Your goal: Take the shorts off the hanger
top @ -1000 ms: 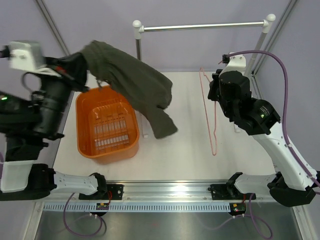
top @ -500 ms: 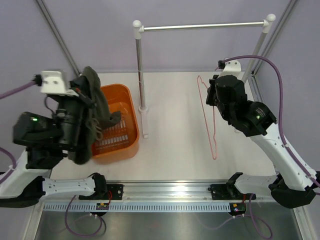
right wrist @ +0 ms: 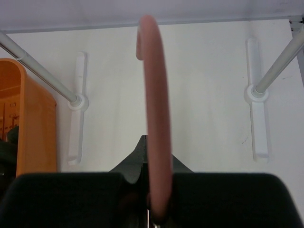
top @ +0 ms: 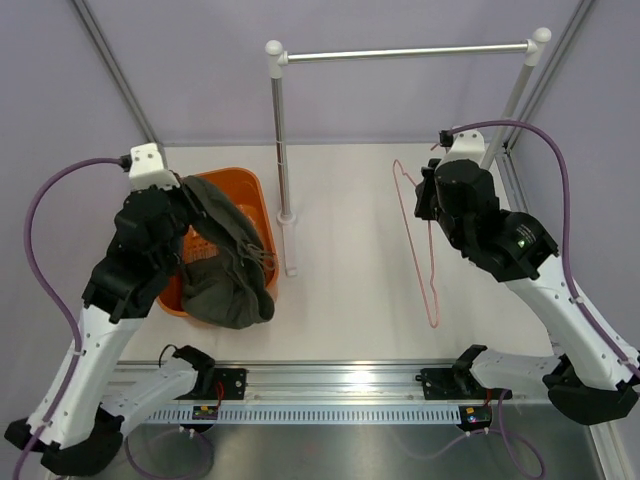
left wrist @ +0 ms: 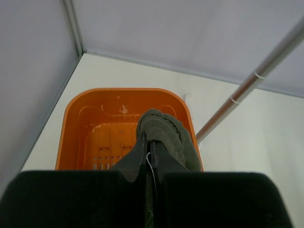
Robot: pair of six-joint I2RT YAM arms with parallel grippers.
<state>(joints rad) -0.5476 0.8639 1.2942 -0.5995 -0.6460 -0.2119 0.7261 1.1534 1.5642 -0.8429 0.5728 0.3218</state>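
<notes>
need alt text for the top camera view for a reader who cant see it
Seen from above, the left pincer holds dark olive shorts that drape over an orange basket, while the right pincer holds a bare pink hanger. A silver rail stands behind.

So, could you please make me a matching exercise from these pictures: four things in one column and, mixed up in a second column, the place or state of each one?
Things
1. shorts
2. hanger
3. basket
4. rail

Places or states
A. bare, clamped in the right gripper
B. orange, on the left side of the table
C. silver, raised across the back
D. pinched in the left gripper, drooping over the basket

Pairs: 1-D, 2-A, 3-B, 4-C
</notes>
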